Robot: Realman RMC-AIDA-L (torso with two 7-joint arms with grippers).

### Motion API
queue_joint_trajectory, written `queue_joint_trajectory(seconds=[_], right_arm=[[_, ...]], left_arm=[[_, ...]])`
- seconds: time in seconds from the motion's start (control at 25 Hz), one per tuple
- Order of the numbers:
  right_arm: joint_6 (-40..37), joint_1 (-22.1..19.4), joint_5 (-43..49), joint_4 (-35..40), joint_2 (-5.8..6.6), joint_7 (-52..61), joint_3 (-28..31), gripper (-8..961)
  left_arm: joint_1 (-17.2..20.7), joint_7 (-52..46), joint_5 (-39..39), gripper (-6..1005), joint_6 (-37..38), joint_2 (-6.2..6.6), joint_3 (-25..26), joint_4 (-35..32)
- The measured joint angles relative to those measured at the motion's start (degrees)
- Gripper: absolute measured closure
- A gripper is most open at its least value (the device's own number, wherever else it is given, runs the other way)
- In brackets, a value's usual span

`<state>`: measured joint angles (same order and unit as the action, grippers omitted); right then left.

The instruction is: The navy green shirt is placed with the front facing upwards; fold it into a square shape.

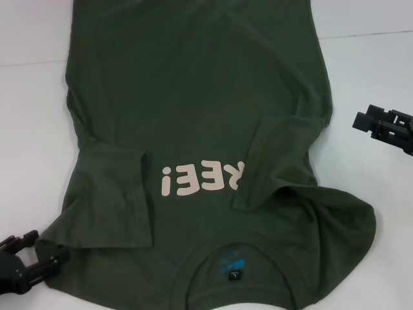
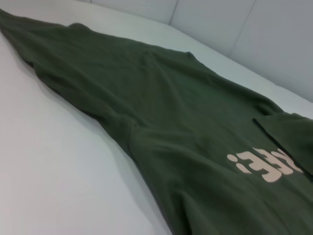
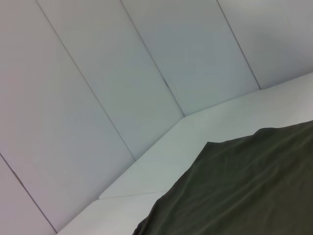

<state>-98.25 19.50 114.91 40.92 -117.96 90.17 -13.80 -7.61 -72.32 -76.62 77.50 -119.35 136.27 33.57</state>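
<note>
Dark olive cotton fills the scene: the navy green shirt [image 1: 193, 116] lies front-up on the white table [image 1: 32, 129], collar nearest the robot, both sleeves already folded inward over the chest so that the right one hides part of the pale lettering [image 1: 203, 179]. At the lower left, the left gripper [image 1: 32, 255] sits at the shirt's shoulder corner with its fingers parted and nothing between them. At the right edge, the right gripper [image 1: 371, 121] hovers clear of the cloth; whether its fingers are spread cannot be told. A likely fault: lifting the collar end by one layer only could let the tucked sleeves slide out, spoiling the square. Only the head view shows the collar label [image 1: 235, 274]; both wrist views show the far hem corner [image 3: 210, 144] against the wall panels [image 3: 98, 73].
</note>
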Motion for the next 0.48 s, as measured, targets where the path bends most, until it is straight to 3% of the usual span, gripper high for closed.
queue_joint_trajectory(seconds=[0.48], right_arm=[[0.08,0.10,0.05,-0.14,0.11,0.00,-0.09,255]], left_arm=[[-0.46,-0.01,0.53,125,0.03,-0.09,-0.05,0.01]])
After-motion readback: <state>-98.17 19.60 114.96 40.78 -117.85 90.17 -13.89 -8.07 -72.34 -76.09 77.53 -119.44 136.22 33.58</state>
